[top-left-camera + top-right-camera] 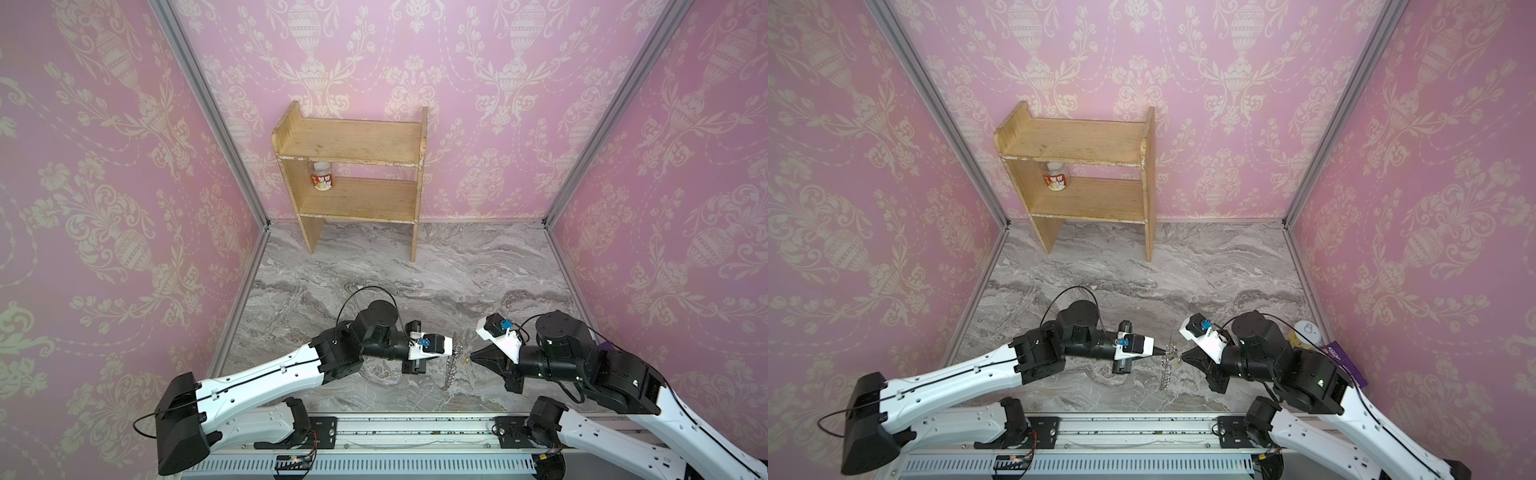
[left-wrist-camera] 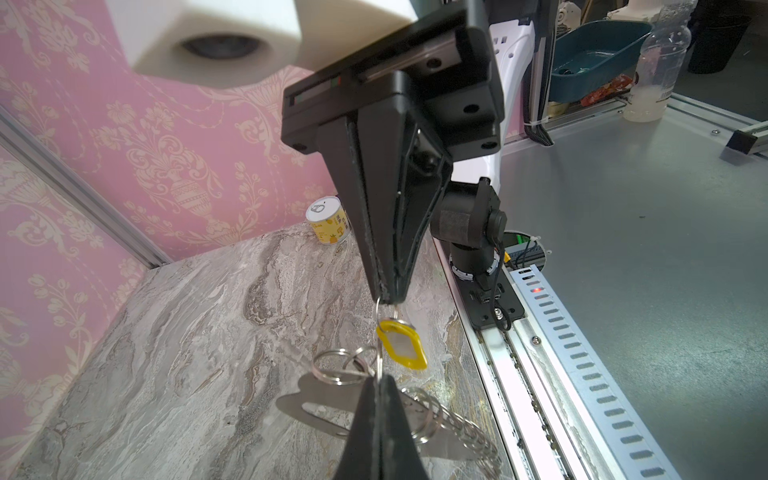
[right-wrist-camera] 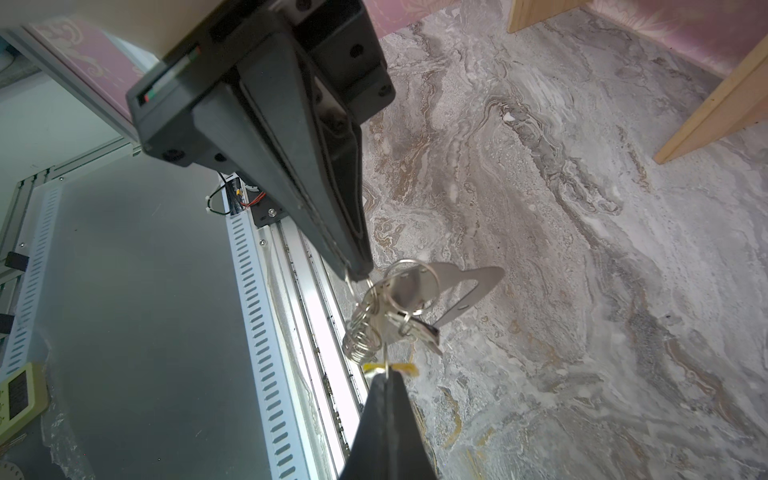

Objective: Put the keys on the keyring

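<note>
The yellow key tag hangs in the air over the tabletop, close to its near edge and about midway along it. Just beside it is the keyring, lifted clear of the marble, with its row of split rings dangling below.

The 2 hands meet tip to tip here. The left hand is pressed together on 1 wire ring at the keyring's edge. The right hand is also pressed together, pinching the thin ring that carries the yellow key tag. A darker flat piece hangs among the rings; I cannot tell whether it is the black tag.

The metal plate looks stiff and light, but held by a ring it probably swings and twists. Its flat face near the straight edge seems the steadier hold. The split rings are likely springy, thin and slippery. The plastic tag weighs little and probably spins, so its flat body seems safer.

A wooden shelf stands at the far edge, and a can at the right edge.
</note>
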Robot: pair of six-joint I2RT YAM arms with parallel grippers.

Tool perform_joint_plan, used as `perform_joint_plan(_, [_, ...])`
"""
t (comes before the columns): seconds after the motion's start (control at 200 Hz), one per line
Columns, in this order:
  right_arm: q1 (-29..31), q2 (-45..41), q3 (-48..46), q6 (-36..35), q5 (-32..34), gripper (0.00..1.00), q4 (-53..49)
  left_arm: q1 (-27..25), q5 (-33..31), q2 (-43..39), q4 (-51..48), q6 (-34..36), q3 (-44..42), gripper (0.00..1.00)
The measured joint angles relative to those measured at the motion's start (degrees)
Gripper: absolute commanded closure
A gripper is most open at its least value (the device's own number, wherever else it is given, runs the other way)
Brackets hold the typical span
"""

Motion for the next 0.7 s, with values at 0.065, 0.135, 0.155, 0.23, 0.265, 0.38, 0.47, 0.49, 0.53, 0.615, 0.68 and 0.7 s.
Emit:
perform_joint_plan(0.065, [0.63,0.0,-0.04,-0.02,0.59,1.0,0.68,0.0,0.0,0.04,0.37,-0.04,0.0,1.0])
perform_joint_plan(0.135, [1.27,-0.07,-0.15,-0.02,1.53,1.0,1.55,0.0,0.0,0.09,0.7,-0.22,0.0,1.0])
perform_joint_plan(0.155, [1.46,-0.09,-0.22,-0.02,1.68,1.0,1.7,0.0,0.0,0.09,0.83,-0.24,0.0,1.0])
perform_joint_plan(0.23, [2.03,-0.31,-0.57,-0.02,2.82,1.0,2.29,0.0,0.0,0.11,1.14,-0.66,0.0,1.0])
perform_joint_plan(0.265, [2.27,-0.5,-0.79,-0.02,3.17,1.0,2.6,0.0,0.0,0.15,1.33,-0.9,0.0,1.0])
perform_joint_plan(0.38, [3.08,-1.18,-1.07,-0.02,4.5,1.0,2.67,0.0,-0.22,0.55,2.36,-1.73,0.0,1.0])
perform_joint_plan(0.47, [3.69,-1.73,-1.07,-0.07,5.55,1.0,2.82,0.0,-0.26,0.76,2.89,-2.62,0.0,1.0])
perform_joint_plan(0.49, [3.74,-1.84,-1.07,-0.07,5.6,1.0,2.91,0.0,-0.33,0.83,3.02,-2.86,0.0,1.0])
perform_joint_plan(0.53, [3.98,-1.97,-1.07,-0.13,5.99,1.0,3.04,0.0,-0.48,0.92,3.21,-3.39,0.0,1.0])
perform_joint_plan(0.615, [4.33,-1.99,-1.07,-0.48,6.86,1.0,3.02,0.0,-1.03,1.07,4.04,-4.81,0.0,1.0])
perform_joint_plan(0.68, [4.44,-1.99,-1.07,-0.96,7.32,1.0,2.95,0.0,-1.31,1.16,4.39,-5.86,0.0,1.0])
perform_joint_plan(0.7, [4.44,-1.99,-1.07,-1.22,7.45,1.0,2.95,0.0,-1.31,1.18,4.55,-6.16,0.0,1.0])
